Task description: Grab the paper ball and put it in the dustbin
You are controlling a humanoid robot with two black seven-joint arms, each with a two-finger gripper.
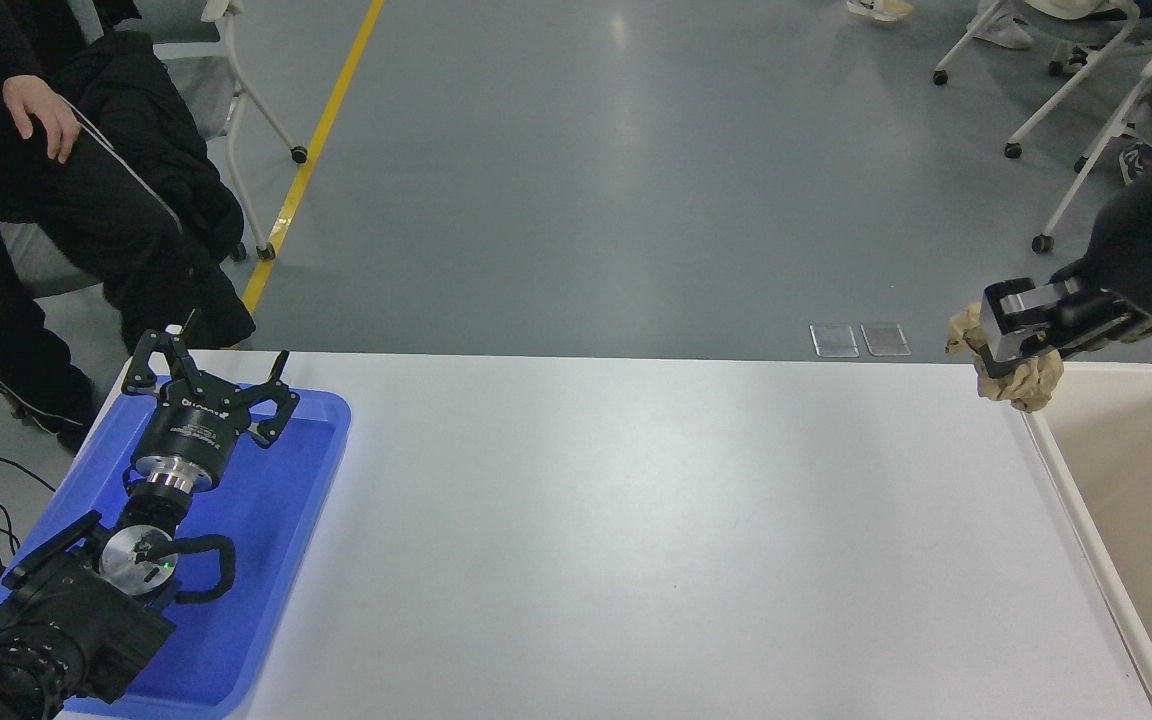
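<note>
Now the right gripper [1004, 340] is squeezed tight on the paper ball [1014, 372], held up in the air just by the far corner of the dustbin [1066, 480], so it should go right over the inside before letting go, while the left gripper [208, 388] sits open over the blue tray [276, 560]

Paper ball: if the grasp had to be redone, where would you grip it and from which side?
Grip the paper ball across its lumpy middle, as the right pincer does now, coming from above. It is a wrinkled wad with no handle or edge, so pads squeezing opposite sides of the bulk should hold best. It hangs by the dustbin rim's far left corner. Left pincer is parked over the tray.
</note>
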